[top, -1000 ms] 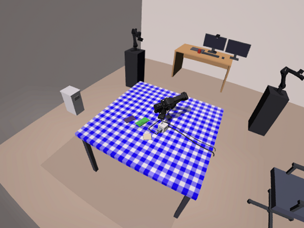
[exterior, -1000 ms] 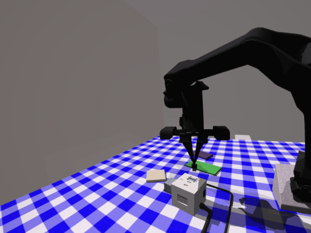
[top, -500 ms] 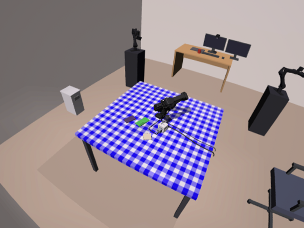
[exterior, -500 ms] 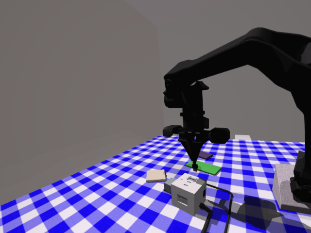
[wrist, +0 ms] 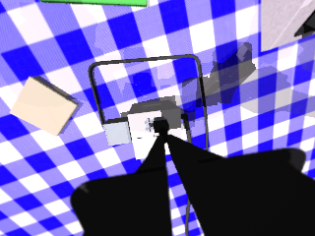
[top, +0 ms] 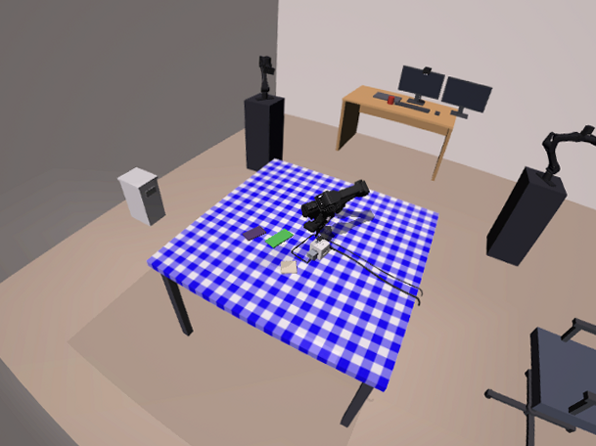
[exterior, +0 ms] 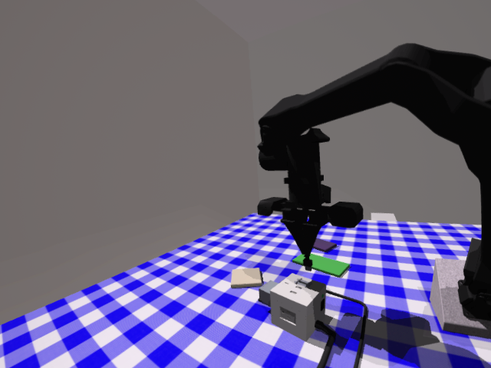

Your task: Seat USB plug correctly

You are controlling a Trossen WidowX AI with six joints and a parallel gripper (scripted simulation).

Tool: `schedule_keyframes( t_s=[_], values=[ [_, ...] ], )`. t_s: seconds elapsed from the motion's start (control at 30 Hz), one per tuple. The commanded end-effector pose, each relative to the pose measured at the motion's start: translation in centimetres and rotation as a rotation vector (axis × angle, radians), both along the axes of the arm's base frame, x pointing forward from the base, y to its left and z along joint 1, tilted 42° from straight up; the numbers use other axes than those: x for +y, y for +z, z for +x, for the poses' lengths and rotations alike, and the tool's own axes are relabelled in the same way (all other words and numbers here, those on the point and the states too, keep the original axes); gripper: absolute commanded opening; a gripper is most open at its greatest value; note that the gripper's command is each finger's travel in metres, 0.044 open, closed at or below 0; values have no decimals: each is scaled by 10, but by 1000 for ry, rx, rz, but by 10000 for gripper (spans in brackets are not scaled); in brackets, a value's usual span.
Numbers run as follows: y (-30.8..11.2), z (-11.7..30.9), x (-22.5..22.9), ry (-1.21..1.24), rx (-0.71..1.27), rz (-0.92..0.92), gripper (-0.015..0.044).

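The white power cube (top: 320, 248) (exterior: 288, 323) (wrist: 139, 149) stands on the table, with slots and a metallic socket part on its top. My gripper (exterior: 307, 257) (wrist: 162, 135) points down, shut on the small black USB plug (exterior: 308, 264) (wrist: 159, 125). In the exterior view the plug shows above the cube's top, clear of it, so it is out of the socket. In the wrist view the plug and fingertips cover part of the cube's top. Which way round the plug faces cannot be told. A grey block-shaped plug (exterior: 267, 292) (wrist: 117, 133) sits at the cube's side.
A beige block (top: 288, 267) (exterior: 246, 277) (wrist: 43, 105), a green slab (top: 279, 238) (exterior: 327, 265) and a dark purple slab (top: 255, 233) (exterior: 325, 245) lie nearby. A black cable loops around the cube; cables also run to the table edge. The arm's pale base (exterior: 448, 304) stands at right.
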State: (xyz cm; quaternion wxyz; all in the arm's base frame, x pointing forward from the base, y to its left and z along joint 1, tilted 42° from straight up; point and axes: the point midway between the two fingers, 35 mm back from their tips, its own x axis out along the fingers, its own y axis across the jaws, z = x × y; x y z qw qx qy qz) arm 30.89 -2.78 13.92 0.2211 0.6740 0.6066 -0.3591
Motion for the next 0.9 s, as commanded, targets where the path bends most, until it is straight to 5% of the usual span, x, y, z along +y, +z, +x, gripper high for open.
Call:
schedule_keyframes(
  t_s=[0.0, 0.87],
  values=[
    [0, 0, 1, 0, 0, 0, 0],
    [0, 1, 5, 0, -1, 0, 0]
  ],
)
